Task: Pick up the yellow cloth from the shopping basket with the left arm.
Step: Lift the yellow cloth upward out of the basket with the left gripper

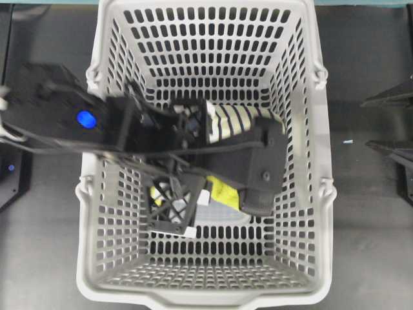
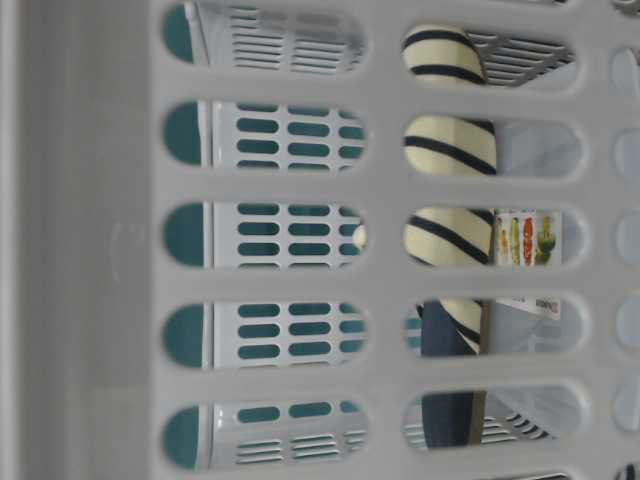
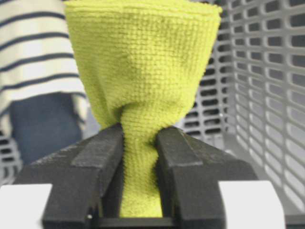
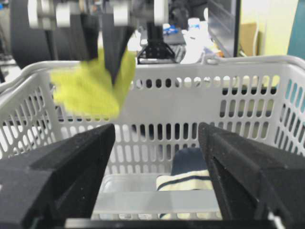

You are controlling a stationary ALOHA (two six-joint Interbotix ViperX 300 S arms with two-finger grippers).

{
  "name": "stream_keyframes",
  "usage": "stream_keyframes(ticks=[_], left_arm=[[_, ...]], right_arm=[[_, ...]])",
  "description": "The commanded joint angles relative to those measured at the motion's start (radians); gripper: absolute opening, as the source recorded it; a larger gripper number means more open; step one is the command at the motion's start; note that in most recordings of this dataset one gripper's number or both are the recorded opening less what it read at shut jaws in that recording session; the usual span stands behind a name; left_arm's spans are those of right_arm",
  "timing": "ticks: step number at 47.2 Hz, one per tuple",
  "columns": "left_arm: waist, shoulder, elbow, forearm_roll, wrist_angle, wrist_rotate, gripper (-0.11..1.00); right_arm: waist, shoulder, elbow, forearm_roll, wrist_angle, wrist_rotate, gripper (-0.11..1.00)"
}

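The yellow cloth point(image 3: 143, 62) is pinched between the black fingers of my left gripper point(image 3: 140, 138) and bunches out beyond them. In the right wrist view the cloth point(image 4: 88, 90) hangs from the left gripper point(image 4: 114, 59) at about the height of the rim of the shopping basket point(image 4: 238, 62). In the overhead view the left arm reaches over the basket point(image 1: 322, 161), and bits of the cloth point(image 1: 223, 192) show beside the gripper point(image 1: 184, 200). My right gripper point(image 4: 156, 138) is open and empty outside the basket, at the right edge of the overhead view point(image 1: 366, 123).
A cream-and-navy striped slipper point(image 1: 235, 119) lies on the basket floor and also shows in the other views point(image 2: 450, 145) point(image 3: 28, 57) point(image 4: 186, 181). A clear plastic box point(image 4: 138, 191) lies beside it. The basket walls point(image 3: 267, 71) stand below the left gripper.
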Motion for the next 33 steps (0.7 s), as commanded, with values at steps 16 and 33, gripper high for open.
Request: stream_keyframes(ticks=[16, 33], left_arm=[[0.017, 0.037, -0.141, 0.002, 0.060, 0.055, 0.16], [0.028, 0.040, -0.150, 0.002, 0.058, 0.055, 0.16]], right_arm=[[-0.002, 0.006, -0.008, -0.003, -0.003, 0.006, 0.68], [-0.002, 0.002, -0.009, -0.002, 0.009, 0.008, 0.68]])
